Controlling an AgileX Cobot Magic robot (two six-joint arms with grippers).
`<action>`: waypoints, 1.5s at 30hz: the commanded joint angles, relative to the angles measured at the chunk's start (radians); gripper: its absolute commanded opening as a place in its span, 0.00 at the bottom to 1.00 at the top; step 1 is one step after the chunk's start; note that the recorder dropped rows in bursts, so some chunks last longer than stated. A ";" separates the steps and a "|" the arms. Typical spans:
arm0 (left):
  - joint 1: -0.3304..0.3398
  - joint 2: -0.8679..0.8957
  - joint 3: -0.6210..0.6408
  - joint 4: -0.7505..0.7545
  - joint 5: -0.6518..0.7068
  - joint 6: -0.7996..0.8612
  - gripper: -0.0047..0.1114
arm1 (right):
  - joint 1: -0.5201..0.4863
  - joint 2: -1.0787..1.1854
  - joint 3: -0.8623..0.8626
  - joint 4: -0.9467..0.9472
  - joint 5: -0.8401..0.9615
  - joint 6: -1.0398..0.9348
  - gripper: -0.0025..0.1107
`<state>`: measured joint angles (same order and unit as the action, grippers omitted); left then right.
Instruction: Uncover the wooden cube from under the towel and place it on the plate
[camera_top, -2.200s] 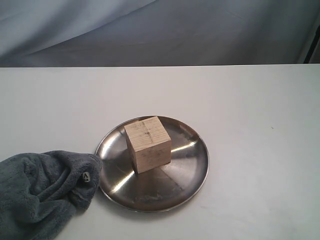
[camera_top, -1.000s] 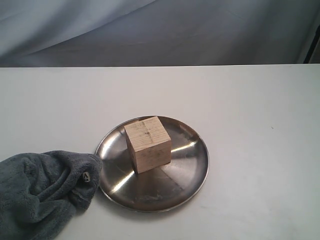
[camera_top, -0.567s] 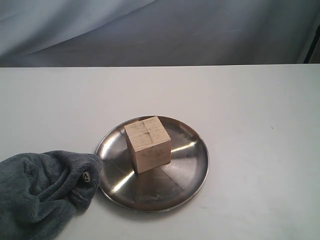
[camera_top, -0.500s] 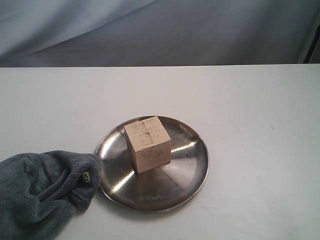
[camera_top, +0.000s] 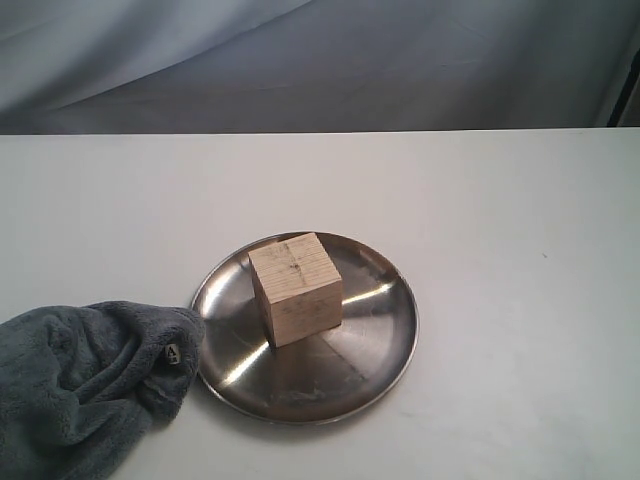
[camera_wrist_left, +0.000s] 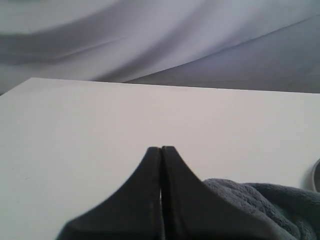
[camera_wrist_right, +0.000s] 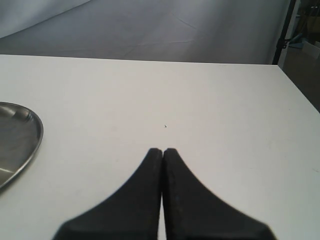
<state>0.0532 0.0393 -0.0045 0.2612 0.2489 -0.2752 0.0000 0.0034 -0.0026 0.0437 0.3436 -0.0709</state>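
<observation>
On the plate (camera_top: 385, 345): wooden cube (camera_top: 296, 288), upright. Towel (camera_top: 85, 385) bunched against its rim. Left gripper (camera_wrist_left: 160, 149) and right gripper (camera_wrist_right: 162, 150) both closed, empty.

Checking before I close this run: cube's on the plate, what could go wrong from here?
1. The towel is bunched against the rim of the plate. The shut left tool sits near the cloth, and snagging it might shift the plate.
2. The wooden cube stands off-centre on the shiny surface, so a jolt could slide it.
</observation>
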 joint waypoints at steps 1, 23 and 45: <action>-0.048 -0.022 0.005 -0.019 0.081 -0.008 0.04 | 0.000 -0.003 0.003 0.001 -0.008 -0.003 0.02; -0.093 -0.039 0.005 -0.091 0.109 0.012 0.04 | 0.000 -0.003 0.003 0.001 -0.008 -0.003 0.02; -0.093 -0.039 0.005 -0.105 0.107 0.017 0.04 | 0.000 -0.003 0.003 0.001 -0.008 -0.003 0.02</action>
<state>-0.0335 0.0034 -0.0045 0.1645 0.3606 -0.2646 0.0000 0.0034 -0.0026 0.0437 0.3436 -0.0709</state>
